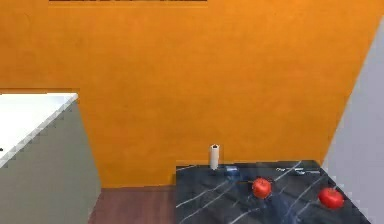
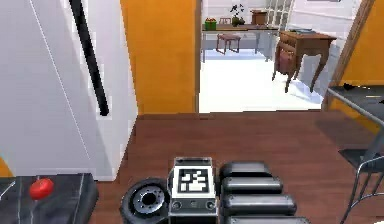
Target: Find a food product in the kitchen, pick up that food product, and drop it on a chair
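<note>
Two red round fruits (image 1: 261, 187) (image 1: 332, 197) lie on a dark marbled counter (image 1: 205, 190) at the forward view's lower right. A white upright roll (image 1: 214, 156) stands at the counter's back edge, with a small blue thing beside it. In the arm side view a red round fruit (image 2: 40, 187) rests on a dark surface (image 2: 72, 196) at the lower left. The gripper's dark body (image 2: 148, 202) sits at the bottom edge, left of a white marker square (image 2: 195, 180). Its far end is not clear, so I cannot tell whether it holds anything.
A white cabinet (image 1: 35, 150) stands at the forward view's left against an orange wall (image 1: 200, 80). In the arm side view a white fridge (image 2: 45, 90) with a black handle (image 2: 92, 60) stands left. A doorway (image 2: 250, 70) beyond the wood floor (image 2: 250, 135) shows a wooden desk (image 2: 305, 45) and a stool (image 2: 228, 42).
</note>
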Available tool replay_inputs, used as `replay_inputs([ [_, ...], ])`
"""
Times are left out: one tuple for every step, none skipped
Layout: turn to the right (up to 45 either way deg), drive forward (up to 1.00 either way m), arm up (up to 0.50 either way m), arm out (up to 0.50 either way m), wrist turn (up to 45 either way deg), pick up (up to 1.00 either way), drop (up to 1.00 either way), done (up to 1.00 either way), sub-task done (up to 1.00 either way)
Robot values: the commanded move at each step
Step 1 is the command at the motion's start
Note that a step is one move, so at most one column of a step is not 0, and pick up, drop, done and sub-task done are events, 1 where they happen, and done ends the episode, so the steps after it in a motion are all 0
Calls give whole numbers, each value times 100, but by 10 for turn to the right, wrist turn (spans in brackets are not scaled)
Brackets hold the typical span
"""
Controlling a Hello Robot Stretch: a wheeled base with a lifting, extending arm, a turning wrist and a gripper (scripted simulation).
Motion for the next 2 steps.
replay_inputs([
  [450, 0, 0, 0, 0, 0, 0, 0, 0],
  [180, 0, 0, 0, 0, 0, 0, 0, 0],
])
